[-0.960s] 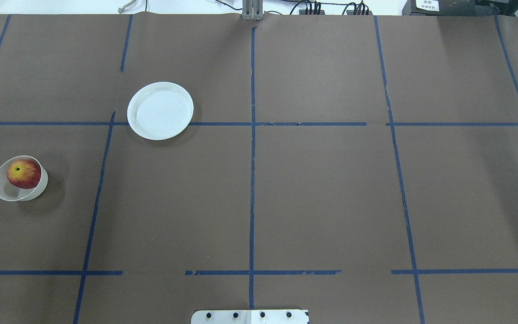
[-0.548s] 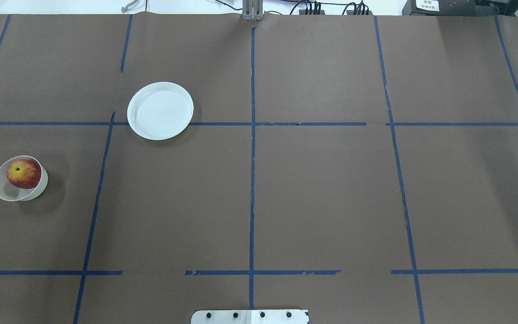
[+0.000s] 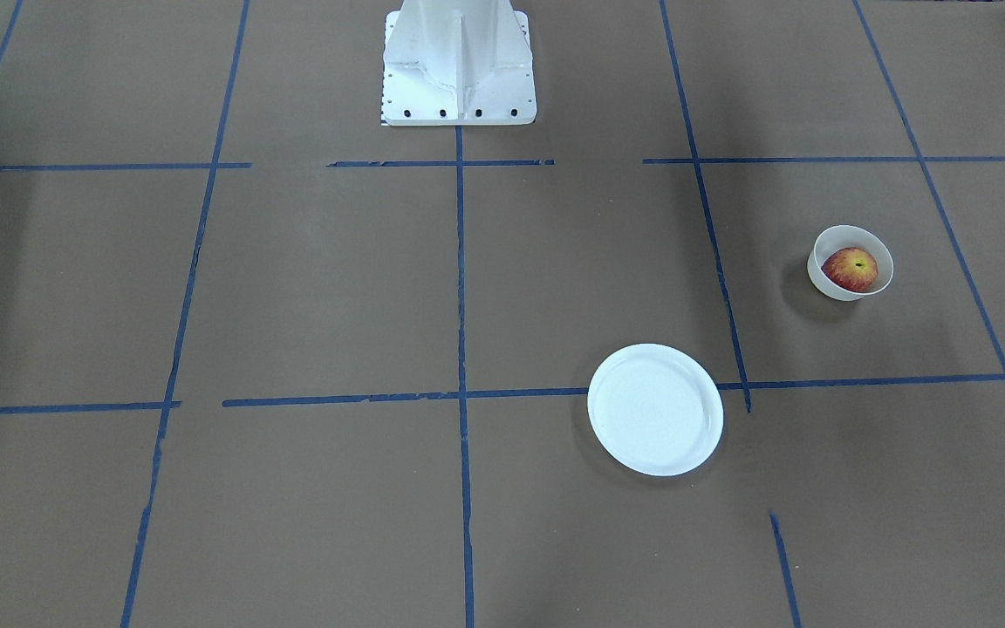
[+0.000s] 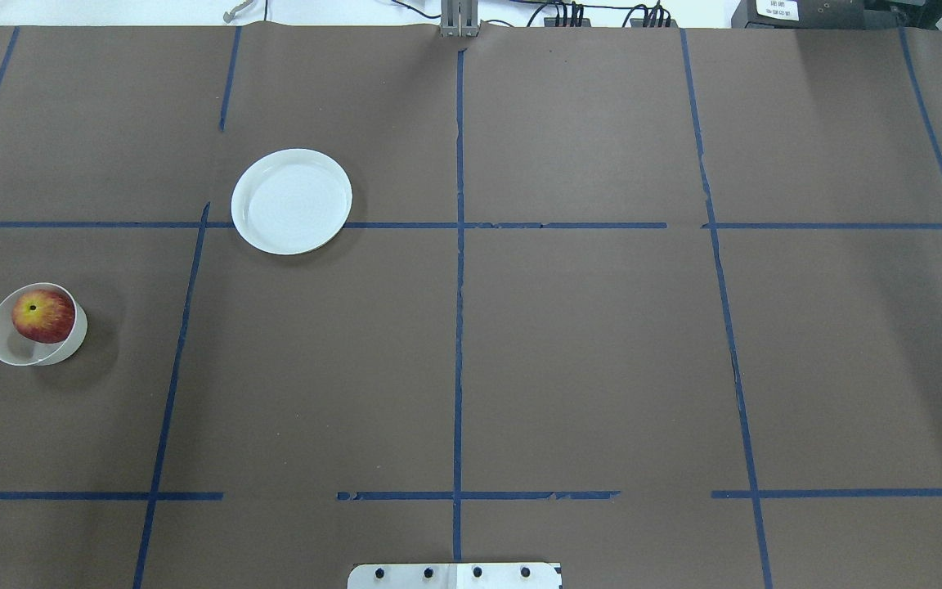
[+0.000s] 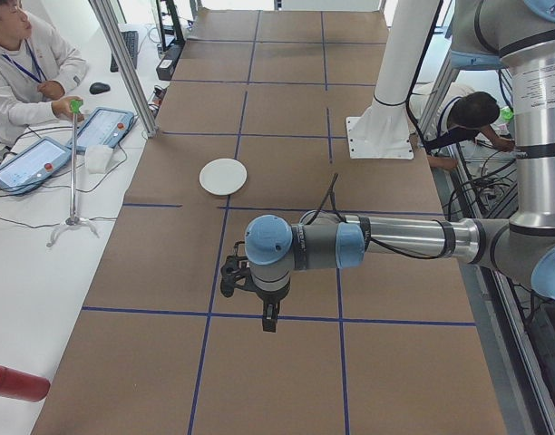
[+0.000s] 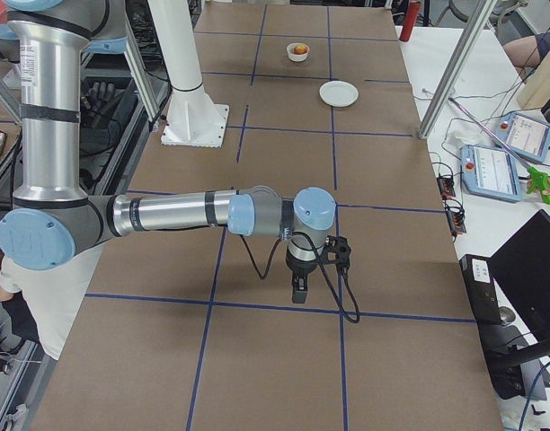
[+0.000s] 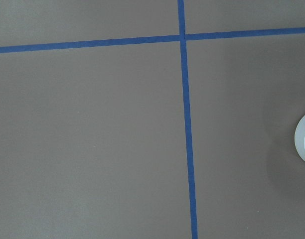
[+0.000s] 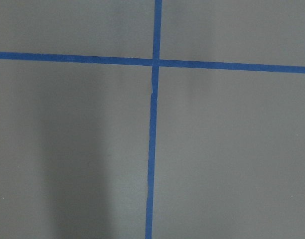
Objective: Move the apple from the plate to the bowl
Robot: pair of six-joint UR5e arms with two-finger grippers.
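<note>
At the left edge of the table, roughly midway between the robot's edge and the far edge: the bowl, upright, with the apple inside. Sits low within the rim, dark stem dimple and yellow patch facing up. Further right and closer to the far edge, well apart from the bowl: the plate, flat, lying over a line of blue tape.

Above the table's left end: the left tool, pointing down from an outstretched arm, clear of the surface. Cannot tell whether wide or narrow. Above the right end: the right tool, likewise pointing down, clear of the surface. Cannot tell its opening either. In the left wrist view, just table, crossed tape and a sliver of bowl rim at the right border.
</note>
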